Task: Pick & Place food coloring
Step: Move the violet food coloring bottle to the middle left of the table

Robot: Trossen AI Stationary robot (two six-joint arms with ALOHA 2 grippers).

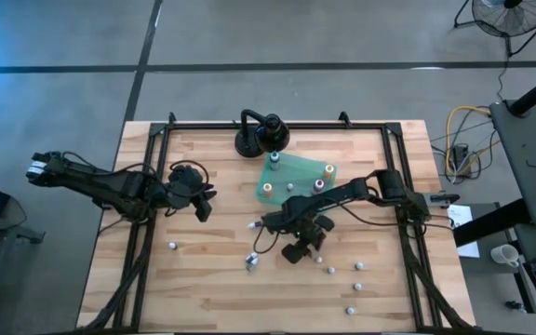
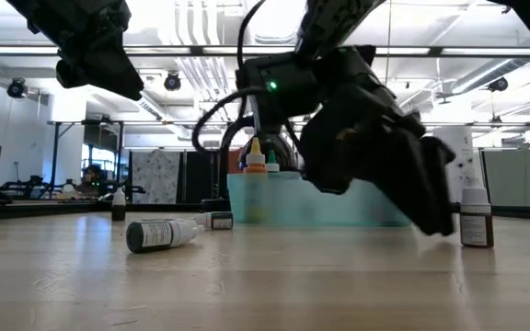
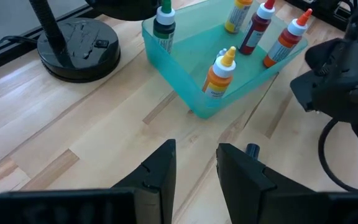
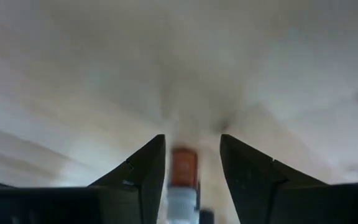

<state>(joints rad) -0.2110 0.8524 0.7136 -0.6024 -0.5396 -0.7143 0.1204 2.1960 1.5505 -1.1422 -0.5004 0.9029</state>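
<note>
A little bottle (image 4: 183, 177) with a red-brown body sits between the right gripper (image 4: 191, 168) fingers, low over the middle of the wooden table (image 1: 203, 288). The fingers are a bit apart, and I cannot tell if they touch it. Five bottles (image 3: 219, 73) stand in the green tray (image 3: 191, 59) just behind. Seven or so more lie scattered near the front. A black stand (image 1: 254, 138) is behind the tray. The left gripper (image 3: 194, 168) hangs partly open, holding nothing

I see a pale planked wooden surface (image 1: 203, 288) with a smooth, faintly satin grain. The translucent teal plastic tray (image 3: 185, 59) looks glossy, and beside that tray the black round-based stand (image 3: 76, 50) is glossy.
</note>
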